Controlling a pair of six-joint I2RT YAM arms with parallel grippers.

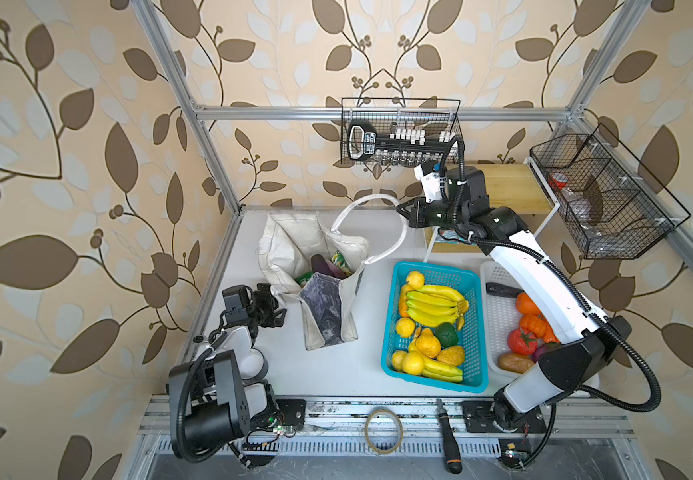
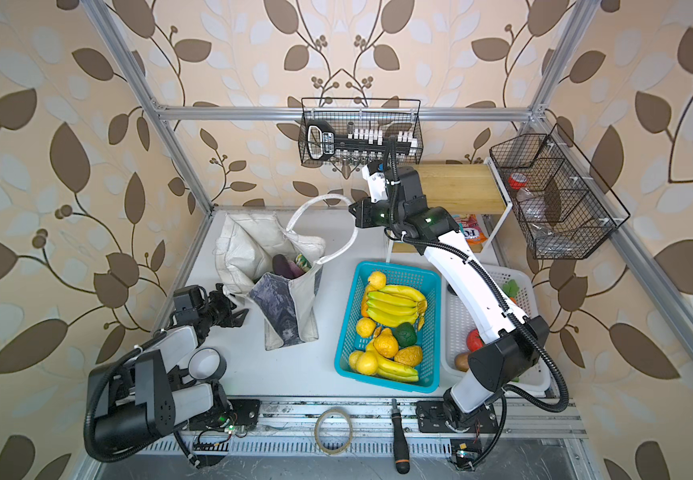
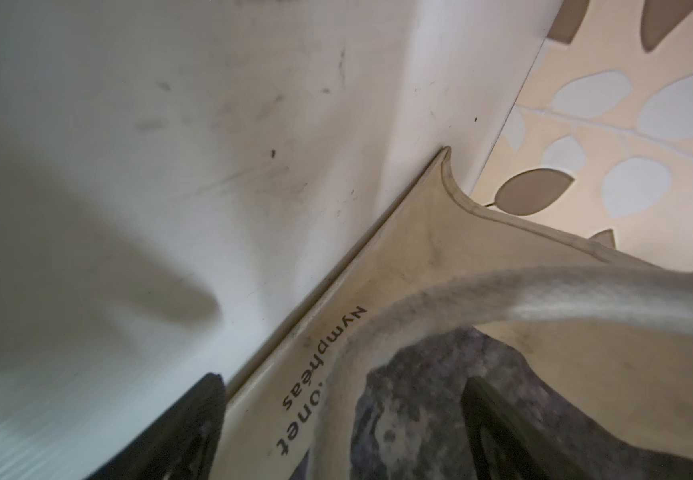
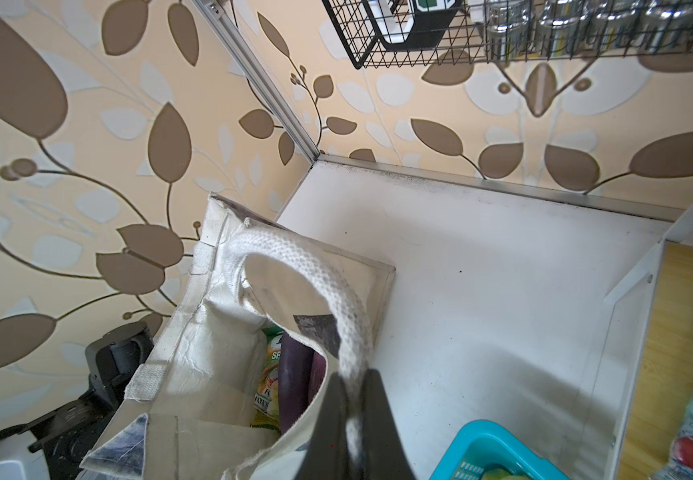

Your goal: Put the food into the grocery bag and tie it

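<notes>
Off-white fabric, both top views: the grocery bag point(image 1: 284, 245) stands open on the left half of the table point(image 1: 336, 374), near the blue basket point(image 1: 394, 332). An eggplant point(image 1: 323, 264) and a snack packet point(image 1: 341, 258) lie inside.
Right arm, both top views: the right gripper point(image 1: 399, 209) is clamped on one strap handle point(image 1: 371, 199). It holds the loop high and away from the mouth, probably to keep it taut for tying.
Left arm, both top views: the left gripper point(image 2: 241, 314) sits low at the bag's near corner, beside the dark front panel point(image 2: 278, 309).
Left wrist: the jaws stand apart and grip nothing. The second strap point(image 3: 544, 297) runs down between them, so this looks like lining up to take it.
Right wrist: the jaws are pinched shut on the white strap, and the food shows below them. Packing looks mostly done, though I cannot tell whether the orange fruit is inside. Tying has not begun.
</notes>
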